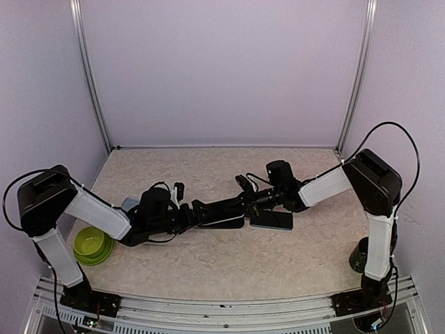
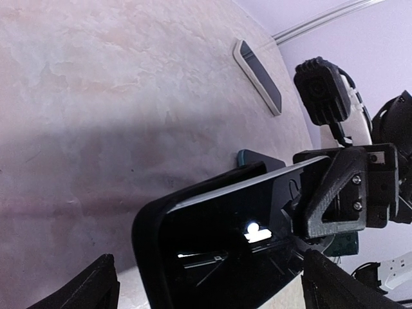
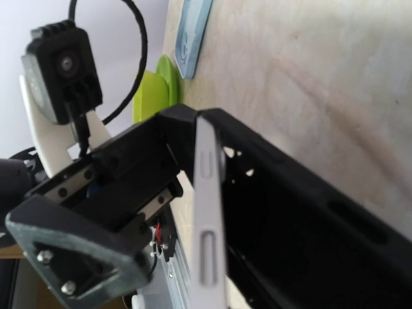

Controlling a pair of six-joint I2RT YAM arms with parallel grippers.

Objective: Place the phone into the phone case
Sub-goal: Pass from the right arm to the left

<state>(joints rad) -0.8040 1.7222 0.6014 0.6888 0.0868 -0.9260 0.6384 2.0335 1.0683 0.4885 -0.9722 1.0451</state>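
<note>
A phone with a black screen (image 2: 238, 238) and a silver side edge (image 3: 209, 225) is held tilted over mid-table (image 1: 226, 221). Its near end sits in the black phone case (image 3: 309, 219), whose rim wraps that corner (image 2: 145, 225). My right gripper (image 1: 245, 197) is shut on the phone's far end; one of its fingers (image 2: 335, 193) presses on the screen. My left gripper (image 1: 208, 211) is open. Its fingers stand wide apart on either side of the cased end (image 2: 209, 257), with a gap showing at the left finger.
A second phone with a pale rim (image 1: 272, 220) lies flat just right of the grippers (image 2: 257, 74). A teal item (image 2: 257, 158) shows under the held phone. A light blue flat item (image 1: 128, 204) and a green bowl (image 1: 92, 245) sit at the left.
</note>
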